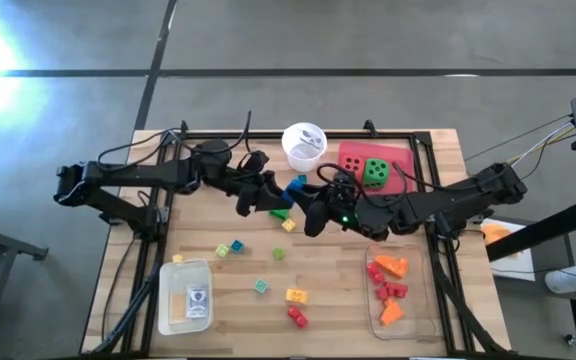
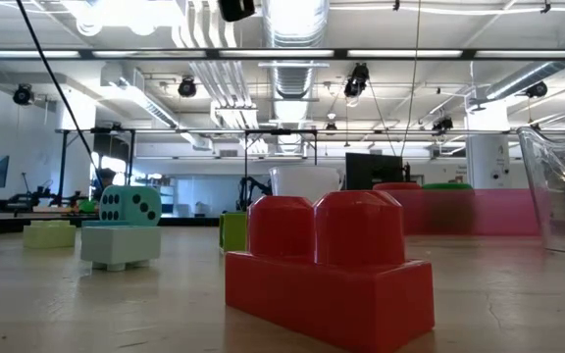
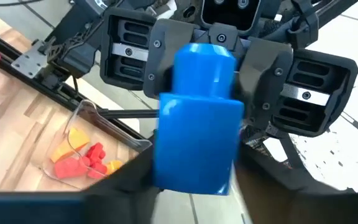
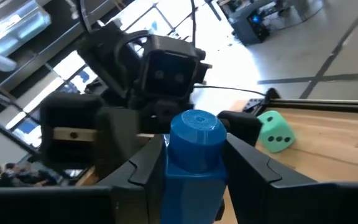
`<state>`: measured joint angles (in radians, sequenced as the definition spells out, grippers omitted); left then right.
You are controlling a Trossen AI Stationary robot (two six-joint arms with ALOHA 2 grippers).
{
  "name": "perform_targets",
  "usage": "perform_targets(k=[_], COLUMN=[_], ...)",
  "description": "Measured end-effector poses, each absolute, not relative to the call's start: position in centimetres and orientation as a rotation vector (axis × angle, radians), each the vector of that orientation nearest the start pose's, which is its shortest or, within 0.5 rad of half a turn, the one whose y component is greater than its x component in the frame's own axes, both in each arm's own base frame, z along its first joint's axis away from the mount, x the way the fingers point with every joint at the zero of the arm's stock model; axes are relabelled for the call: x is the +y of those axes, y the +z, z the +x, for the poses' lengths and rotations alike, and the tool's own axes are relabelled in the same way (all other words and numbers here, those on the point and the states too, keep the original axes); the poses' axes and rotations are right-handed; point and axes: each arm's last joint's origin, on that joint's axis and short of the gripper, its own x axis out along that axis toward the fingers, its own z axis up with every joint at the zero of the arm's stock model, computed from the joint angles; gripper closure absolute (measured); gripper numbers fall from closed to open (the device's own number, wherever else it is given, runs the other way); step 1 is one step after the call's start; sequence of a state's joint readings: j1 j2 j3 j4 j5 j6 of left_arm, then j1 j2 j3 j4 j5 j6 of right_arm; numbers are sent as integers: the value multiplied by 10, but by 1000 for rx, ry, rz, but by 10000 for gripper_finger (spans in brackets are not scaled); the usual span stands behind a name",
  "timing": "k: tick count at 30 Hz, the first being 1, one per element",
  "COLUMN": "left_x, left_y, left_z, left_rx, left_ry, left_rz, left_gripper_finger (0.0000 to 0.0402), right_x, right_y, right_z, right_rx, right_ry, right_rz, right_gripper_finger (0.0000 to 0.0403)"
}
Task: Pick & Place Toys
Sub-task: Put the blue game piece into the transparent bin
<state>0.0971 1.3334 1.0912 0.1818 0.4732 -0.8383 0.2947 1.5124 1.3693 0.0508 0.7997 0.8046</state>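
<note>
Wooden desk (image 1: 248, 270) fills the overhead view, both arms meeting near its middle over a small blue brick (image 1: 297, 184), barely visible there. Only the wrist views show the handover: the left tool (image 1: 268, 195) has the brick's lower block between its fingers, though whether it grips I cannot tell; the right tool (image 4: 191, 162) has its fingers (image 4: 253, 165) narrowed against the brick's sides. Its long axis runs between the two tools, the round stud pointing toward the right tool. Low down, neither tool shows, but a red brick (image 2: 330, 270) and teal die (image 2: 130, 205) do
</note>
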Motion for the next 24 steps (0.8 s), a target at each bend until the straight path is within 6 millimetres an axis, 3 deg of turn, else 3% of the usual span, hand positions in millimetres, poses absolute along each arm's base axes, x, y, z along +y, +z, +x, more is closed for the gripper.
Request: perform_targets(k=[5, 10, 18, 24], left_x=[16, 14, 15, 14], left_y=[354, 354, 342, 323], left_z=[303, 302, 299, 293], left_rx=[217, 243, 377, 557], left_ry=[-343, -400, -355, -290], left_rz=[-844, -843, -865, -842], left_gripper_finger=[110, 56, 25, 24], right_x=[79, 79, 80, 85], right_y=[384, 385, 398, 399], right_z=[335, 333, 320, 302], right_rx=[-134, -135, -108, 43], right_ry=[-517, -512, -415, -311], right_rz=[734, 737, 739, 758], right_gripper_finger=[281, 281, 281, 281])
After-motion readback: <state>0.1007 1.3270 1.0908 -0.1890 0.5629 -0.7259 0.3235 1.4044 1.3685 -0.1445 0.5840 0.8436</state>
